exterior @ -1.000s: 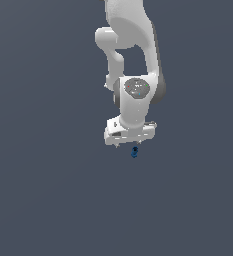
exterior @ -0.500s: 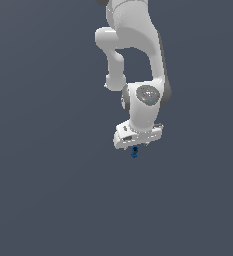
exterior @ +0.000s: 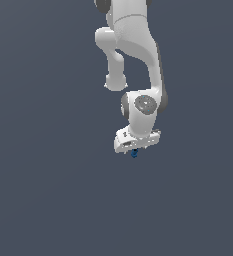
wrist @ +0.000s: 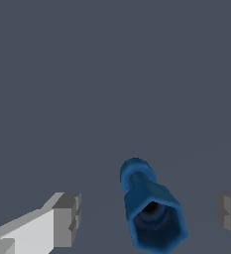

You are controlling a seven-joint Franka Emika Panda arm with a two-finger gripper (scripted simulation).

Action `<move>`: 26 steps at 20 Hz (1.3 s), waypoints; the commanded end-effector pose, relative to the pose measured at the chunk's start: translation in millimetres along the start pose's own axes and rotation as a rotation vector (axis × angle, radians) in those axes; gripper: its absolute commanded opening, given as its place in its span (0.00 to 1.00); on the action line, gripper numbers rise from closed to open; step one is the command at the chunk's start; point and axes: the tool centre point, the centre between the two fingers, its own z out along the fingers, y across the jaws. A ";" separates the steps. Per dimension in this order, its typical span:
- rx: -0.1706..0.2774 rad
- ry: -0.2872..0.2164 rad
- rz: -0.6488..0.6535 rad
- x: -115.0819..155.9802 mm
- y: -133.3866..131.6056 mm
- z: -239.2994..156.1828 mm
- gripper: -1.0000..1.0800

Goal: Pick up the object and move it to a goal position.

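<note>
arm lowered, fingers (wrist: pixel 62 218) straddling object (wrist: pixel 151 213), apart

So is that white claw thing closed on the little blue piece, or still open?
Open. In the wrist view the grey fingertips stand well apart on either side of the small dark-blue hollow-ended object, with clear gaps, touching neither side.

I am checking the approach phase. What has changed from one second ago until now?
The gripper has come down over the object, so less of it shows below the hand. The fingers are open on either side of it, not gripping. The object itself has not visibly moved.
</note>
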 end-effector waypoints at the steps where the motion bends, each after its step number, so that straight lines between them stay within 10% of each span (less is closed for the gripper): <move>1: 0.000 0.001 -0.001 0.3 -0.3 9.6 0.96; 5: 0.000 0.001 -0.001 1.3 -0.1 14.1 0.96; 6: 0.000 0.001 -0.001 1.3 -0.1 14.1 0.00; 26: 0.000 0.002 -0.001 16.1 -2.4 -9.2 0.00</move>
